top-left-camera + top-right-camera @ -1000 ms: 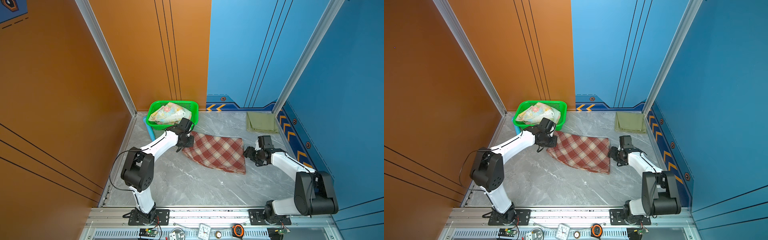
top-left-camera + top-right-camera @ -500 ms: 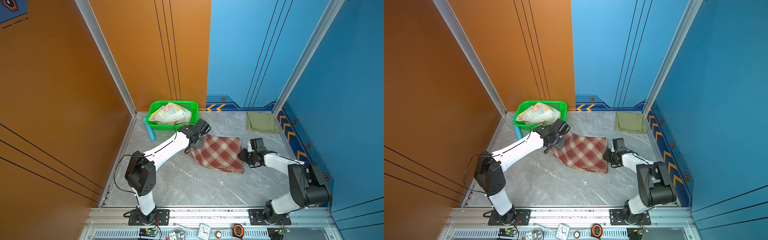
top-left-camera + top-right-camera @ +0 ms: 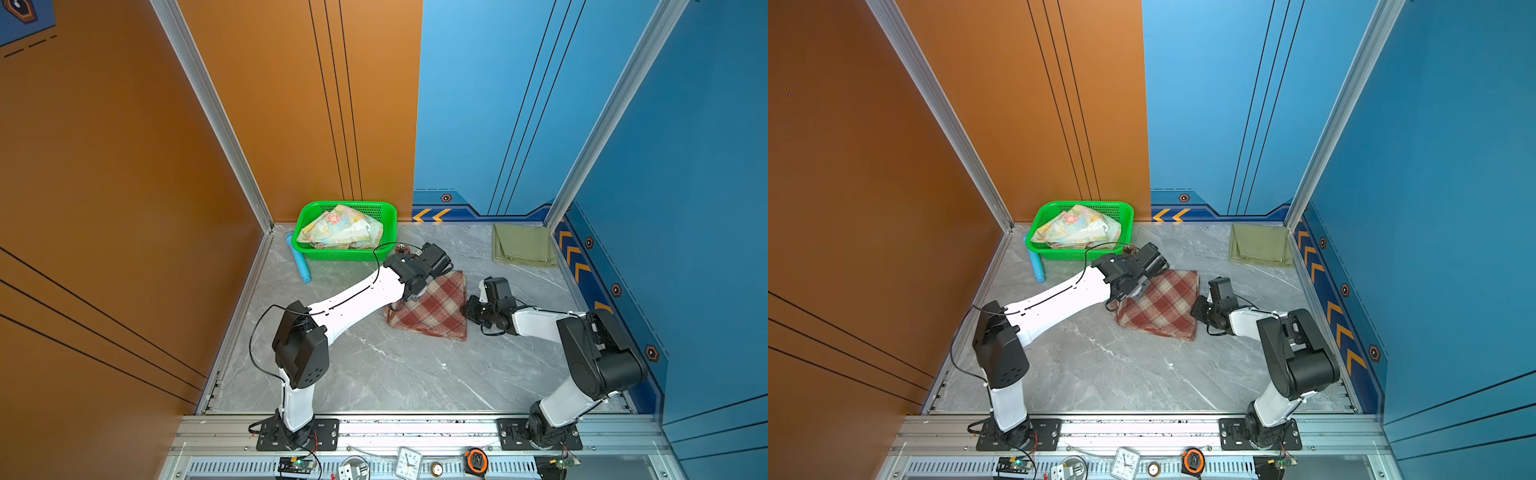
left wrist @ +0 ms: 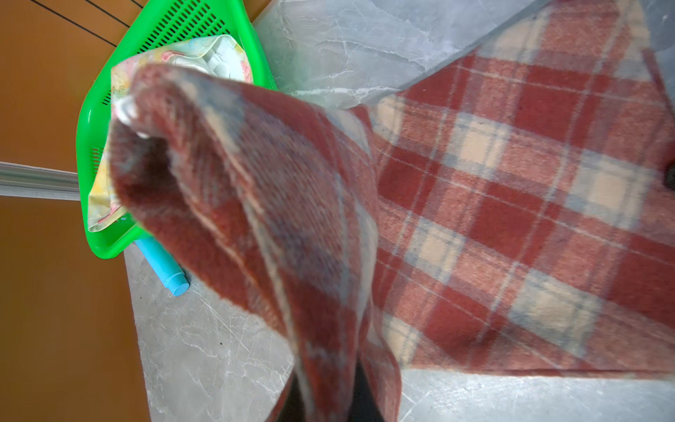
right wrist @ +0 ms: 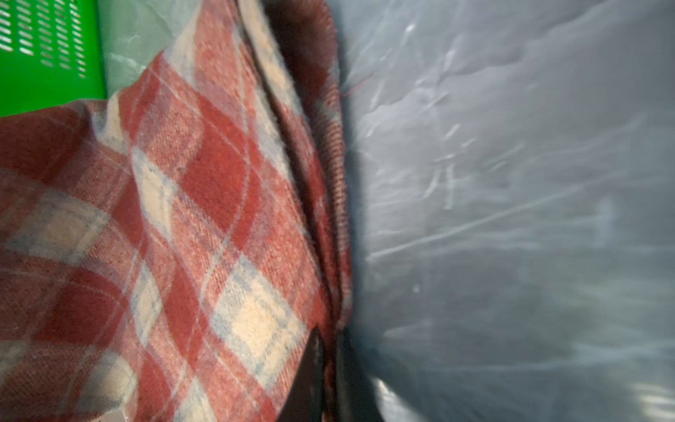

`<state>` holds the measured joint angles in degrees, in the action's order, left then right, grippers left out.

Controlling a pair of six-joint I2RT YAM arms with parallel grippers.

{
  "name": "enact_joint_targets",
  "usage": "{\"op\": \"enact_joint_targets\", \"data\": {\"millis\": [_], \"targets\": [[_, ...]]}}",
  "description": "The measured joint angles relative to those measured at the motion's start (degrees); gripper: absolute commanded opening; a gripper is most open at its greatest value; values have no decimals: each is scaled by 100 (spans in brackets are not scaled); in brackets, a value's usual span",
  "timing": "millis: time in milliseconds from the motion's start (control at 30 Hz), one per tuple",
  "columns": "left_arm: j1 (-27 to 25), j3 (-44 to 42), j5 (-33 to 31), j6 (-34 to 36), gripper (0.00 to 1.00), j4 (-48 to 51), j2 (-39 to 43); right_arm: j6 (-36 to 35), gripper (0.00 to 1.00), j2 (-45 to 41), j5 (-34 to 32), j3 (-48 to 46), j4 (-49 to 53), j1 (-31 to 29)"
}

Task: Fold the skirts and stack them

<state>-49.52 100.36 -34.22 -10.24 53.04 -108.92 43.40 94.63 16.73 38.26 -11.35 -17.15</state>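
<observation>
- Where the plaid skirt [image 3: 432,309] lies on the tabletop [image 3: 374,374], in front of the green basket [image 3: 388,214] and a little to its right, it is seen partly folded over on itself. It is nearly as wide as it is deep, so its long axis cannot be told with certainty.
- Its straight edge farthest from the basket is seen running from front to back, and the part nearest the basket is held up off the tabletop.
- The floral skirt [image 3: 340,230] is bunched inside the basket, with no clear direction to it.
- The olive skirt [image 3: 521,245] is laid flat and folded well to the right of the basket, by the same back wall, with its longer side set along that wall.
- A blue tube [image 3: 299,262] is laid just beside the basket's left wall, its length pointing from back to front.
- A small clock [image 3: 409,461] is seen on the front rail, well apart from the basket; its numerals are too small to be read.
- The left gripper [image 4: 325,396] is closed on the plaid skirt: in the left wrist view a ridge of the cloth is pinched between the jaws and stands up beyond them.
- The right gripper [image 5: 328,365] is closed on the plaid skirt's edge on the side away from the basket. In the right wrist view the layered hem is clamped between narrow jaws, low against the tabletop.
</observation>
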Motion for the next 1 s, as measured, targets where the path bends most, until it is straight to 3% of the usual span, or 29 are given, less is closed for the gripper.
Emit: {"op": "enact_joint_targets", "data": {"millis": [333,433,567,733,800,900,1000], "targets": [[-334,437,127,-149,0,229,-603,844,7,678,-42,2,-1493,-669],[-339,542,278,-271,0,232,-828,1003,15,778,-39,-20,-1779,-704],[-343,654,494,-422,0,232,-1150,1064,38,675,-42,-168,-1991,-706],[-343,927,732,-595,0,258,-1565,1064,50,264,-42,-516,-1978,-551],[-343,1152,861,-662,21,271,-1773,1045,52,87,-44,-658,-1926,-435],[-343,1613,1189,-787,65,299,-2076,1036,54,-153,-37,-870,-1851,-214],[-343,2159,1652,-951,83,295,-2234,977,56,-382,7,-1080,-1808,74]]}}
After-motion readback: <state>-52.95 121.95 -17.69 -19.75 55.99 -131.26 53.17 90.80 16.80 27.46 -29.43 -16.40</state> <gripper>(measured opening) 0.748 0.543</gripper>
